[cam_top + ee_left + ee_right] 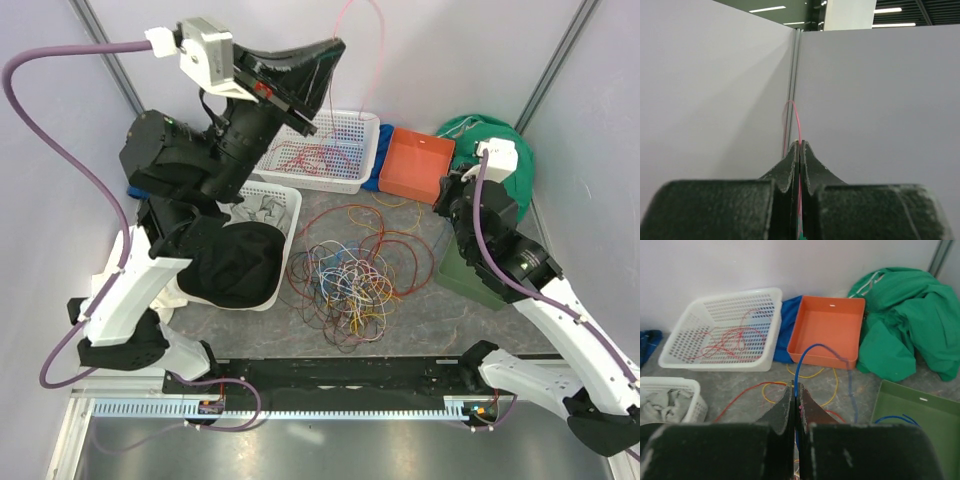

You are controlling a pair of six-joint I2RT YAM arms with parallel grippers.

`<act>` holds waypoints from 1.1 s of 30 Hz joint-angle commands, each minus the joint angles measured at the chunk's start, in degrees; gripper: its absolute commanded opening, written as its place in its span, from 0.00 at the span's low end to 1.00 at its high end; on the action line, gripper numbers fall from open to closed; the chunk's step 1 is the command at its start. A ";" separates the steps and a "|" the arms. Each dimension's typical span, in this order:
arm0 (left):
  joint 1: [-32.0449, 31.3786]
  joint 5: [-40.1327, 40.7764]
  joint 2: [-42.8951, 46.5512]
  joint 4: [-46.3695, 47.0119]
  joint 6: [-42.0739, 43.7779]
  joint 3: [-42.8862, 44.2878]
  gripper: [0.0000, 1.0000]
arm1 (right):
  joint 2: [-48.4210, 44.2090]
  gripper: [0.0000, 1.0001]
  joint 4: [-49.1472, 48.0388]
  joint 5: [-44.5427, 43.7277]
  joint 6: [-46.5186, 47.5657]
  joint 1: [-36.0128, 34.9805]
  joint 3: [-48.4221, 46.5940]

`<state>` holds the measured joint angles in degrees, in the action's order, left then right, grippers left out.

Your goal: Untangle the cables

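the cables (pixel 350 275) lie as a loose, many-coloured tangle on the grey worktop (pixel 450 325), in the middle between the two arms. the left pincer (pixel 799 146) is raised high over the far white basket (pixel 345 160). its fingers are pressed together on a pink-red strand (pixel 797 116) that loops up past the tips and hangs down toward that basket, where more red strands lie. the right pincer (pixel 795 390) is clamped on a blue strand (pixel 817 345), which arches up from the tips and falls toward the green tray (pixel 912 412). behind are an orange tray (pixel 830 325) and a heap of green cloth (pixel 905 305). a nearer white basket (pixel 285 200) holds dark cloth.
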<state>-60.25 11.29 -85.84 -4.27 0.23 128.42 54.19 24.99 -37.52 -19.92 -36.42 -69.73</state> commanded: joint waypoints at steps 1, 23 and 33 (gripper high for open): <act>-0.13 2.59 3.57 2.77 3.11 -9.31 0.02 | 0.65 0.00 -0.21 -0.72 -0.91 3.54 -0.13; 0.40 9.71 22.91 27.73 -0.41 -65.57 0.02 | 38.96 0.00 -16.20 1.03 3.76 19.81 -27.65; 0.57 10.95 23.88 28.70 1.44 -69.27 0.02 | 59.61 0.00 -17.70 13.50 -3.71 26.22 -38.98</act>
<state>-60.07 20.27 -62.26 21.04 0.01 61.06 108.86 9.67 -30.33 -19.62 -11.51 -101.54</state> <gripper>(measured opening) 0.025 0.010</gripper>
